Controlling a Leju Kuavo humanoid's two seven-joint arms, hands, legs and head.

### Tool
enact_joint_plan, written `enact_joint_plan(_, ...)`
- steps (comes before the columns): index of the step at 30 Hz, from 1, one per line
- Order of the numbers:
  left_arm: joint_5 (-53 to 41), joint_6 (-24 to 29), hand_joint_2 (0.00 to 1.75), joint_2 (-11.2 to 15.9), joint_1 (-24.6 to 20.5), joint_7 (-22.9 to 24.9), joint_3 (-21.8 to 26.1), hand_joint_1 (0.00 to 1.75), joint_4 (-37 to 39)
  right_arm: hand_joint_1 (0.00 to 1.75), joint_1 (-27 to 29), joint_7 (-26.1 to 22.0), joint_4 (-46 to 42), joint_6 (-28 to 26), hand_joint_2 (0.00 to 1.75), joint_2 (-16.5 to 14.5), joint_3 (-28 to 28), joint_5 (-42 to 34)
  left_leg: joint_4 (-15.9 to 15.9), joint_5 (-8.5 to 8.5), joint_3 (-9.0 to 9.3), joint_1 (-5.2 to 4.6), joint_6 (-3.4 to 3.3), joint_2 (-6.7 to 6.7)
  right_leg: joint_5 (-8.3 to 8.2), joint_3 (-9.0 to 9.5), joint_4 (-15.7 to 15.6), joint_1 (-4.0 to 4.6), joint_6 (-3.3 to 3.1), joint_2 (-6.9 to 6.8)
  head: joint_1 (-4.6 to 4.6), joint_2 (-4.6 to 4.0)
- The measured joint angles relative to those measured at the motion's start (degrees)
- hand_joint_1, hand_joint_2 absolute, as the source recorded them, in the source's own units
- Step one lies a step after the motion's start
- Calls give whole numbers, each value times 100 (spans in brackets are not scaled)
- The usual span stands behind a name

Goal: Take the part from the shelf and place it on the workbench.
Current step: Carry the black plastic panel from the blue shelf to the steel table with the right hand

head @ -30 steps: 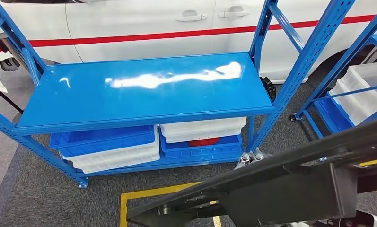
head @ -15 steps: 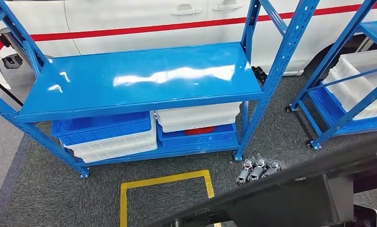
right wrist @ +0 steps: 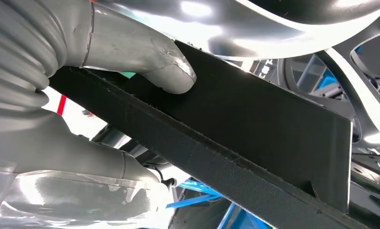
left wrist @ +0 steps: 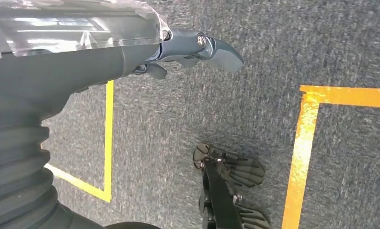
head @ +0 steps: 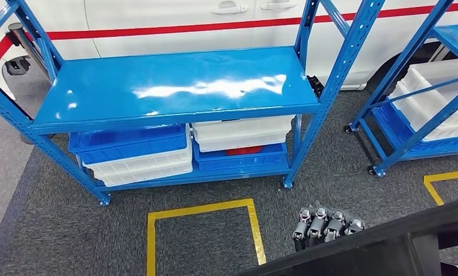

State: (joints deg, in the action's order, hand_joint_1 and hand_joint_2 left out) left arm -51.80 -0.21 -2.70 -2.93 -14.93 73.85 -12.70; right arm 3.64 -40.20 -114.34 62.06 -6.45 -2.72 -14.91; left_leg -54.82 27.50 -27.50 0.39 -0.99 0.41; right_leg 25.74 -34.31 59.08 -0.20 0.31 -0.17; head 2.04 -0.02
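Holding the flat black part [right wrist: 254, 138] between thumb and fingers, your right hand [right wrist: 83, 95] is sitting at about 5 o'clock in the head view, where the long dark panel is showing. In the right wrist view the thumb is pressing on the broad face of the part. Your left hand [left wrist: 197, 47] is hanging over the grey carpet floor [left wrist: 292, 43] with nothing in it; whether its fingers are apart or curled, I cannot tell. The blue metal shelf rack [head: 174, 89] is standing at 12 o'clock, with blue and white plastic bins [head: 137, 158] on its lower level. Yellow floor tape [head: 200, 208] is lying at 6 o'clock.
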Motion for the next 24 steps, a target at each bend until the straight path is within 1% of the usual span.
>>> enact_joint_plan(1,3,-11,175,-15,-2,1,19,0,0,175,40,0,-11,9,175,-54,16,31,16,-39,-20,11,-30,9,185,-118,258,-6,20,6,-1,0)
enact_joint_plan(3,-11,-46,175,-27,-4,1,40,0,0,175,108,0,-51,-20,175,-167,39,109,0,-81,-96,3,-54,16,616,-455,1028,-17,49,12,-1,0)
enact_joint_plan(4,-21,-67,175,-30,-3,3,43,0,0,175,132,0,-75,-62,175,-218,43,140,-15,-93,-130,1,-52,17,731,-574,1332,-22,60,11,-1,0)
enact_joint_plan(5,-33,-87,175,-31,-4,8,44,0,0,175,149,1,-105,-122,175,-265,43,165,-33,-100,-156,0,-48,17,742,-607,1464,-28,68,10,-1,0)
enact_joint_plan(6,-43,-104,175,-32,-8,15,44,0,0,175,158,1,-147,-190,175,-303,39,180,-52,-101,-170,0,-41,16,634,-514,1345,-36,68,10,-1,0)
enact_joint_plan(7,-52,-119,175,-35,-16,25,44,0,0,175,161,0,-201,-251,175,-338,33,188,-72,-96,-175,0,-32,13,447,-314,1007,-43,58,9,-1,0)
enact_joint_plan(8,-63,-128,175,-37,-25,33,44,0,0,175,161,1,-262,-297,175,-370,25,192,-94,-86,-181,-1,-17,9,276,-82,586,-46,37,9,-1,0)
enact_joint_plan(9,-72,-136,175,-39,-36,40,44,0,0,175,160,1,-322,-326,175,-402,15,194,-126,-73,-194,-11,7,5,149,114,210,-38,12,9,-1,0)
enact_joint_plan(10,-78,-141,175,-41,-45,46,44,0,0,175,162,1,-369,-340,175,-428,3,193,-151,-64,-212,-18,34,2,87,230,-36,-28,-13,11,-1,0)
enact_joint_plan(11,-84,-144,175,-42,-51,49,44,0,0,175,165,1,-405,-349,175,-451,-7,192,-167,-59,-230,-26,65,6,89,262,-133,-14,-37,18,-1,0)
enact_joint_plan(12,-89,-147,175,-42,-58,52,44,0,0,175,170,1,-434,-355,175,-472,-15,190,-175,-60,-243,-31,96,14,87,251,-145,-4,-59,29,-1,0)
enact_joint_plan(13,-95,-148,175,-39,-65,55,44,0,0,175,174,1,-462,-358,175,-490,-21,188,-176,-54,-251,-27,126,21,74,243,-155,-13,-90,39,-1,0)
enact_joint_plan(14,-104,-149,175,-38,-72,58,44,0,0,175,176,0,-492,-359,175,-513,-26,185,-216,-13,-267,-21,157,23,60,243,-172,-24,-123,51,0,0)
enact_joint_plan(15,-115,-151,175,-39,-78,63,43,0,0,175,178,-1,-521,-356,175,-538,-30,183,-347,85,-321,-13,185,21,43,243,-190,-38,-158,60,1,0)
enact_joint_plan(16,-126,-151,175,-41,-83,69,43,0,0,175,181,-1,-545,-351,175,-566,-34,181,-595,243,-428,-2,214,15,29,244,-205,-50,-187,71,1,0)
enact_joint_plan(18,-145,-148,175,-47,-88,87,42,0,0,175,194,-1,-572,-331,175,-617,-39,194,-1360,623,-767,18,262,10,20,230,-204,-47,-213,105,2,0)
enact_joint_plan(19,-149,-143,175,-47,-89,96,42,0,0,175,201,0,-578,-317,175,-636,-39,211,-1693,733,-921,27,283,10,17,226,-202,-45,-215,134,2,0)
enact_joint_plan(20,-151,-136,175,-47,-90,103,42,0,0,175,207,1,-585,-302,175,-652,-39,232,-1859,739,-1001,35,297,9,15,225,-199,-45,-214,168,2,0)
enact_joint_plan(21,-151,-127,175,-46,-93,110,42,0,0,175,212,2,-598,-281,175,-668,-39,250,-1787,624,-970,45,303,4,15,228,-195,-47,-211,211,2,0)
enact_joint_plan(22,-151,-117,175,-45,-98,116,42,0,0,175,218,3,-620,-254,175,-689,-37,263,-1497,420,-837,57,302,-20,15,234,-188,-49,-202,259,2,0)
enact_joint_plan(23,-150,-106,175,-45,-101,126,43,0,0,175,228,4,-655,-218,175,-714,-32,274,-1079,201,-650,74,291,-109,16,235,-180,-52,-188,306,1,0)
enact_joint_plan(24,-150,-94,175,-44,-105,139,43,0,0,175,243,5,-703,-177,175,-747,-24,291,-688,43,-471,84,276,-211,17,228,-165,-45,-166,353,1,0)
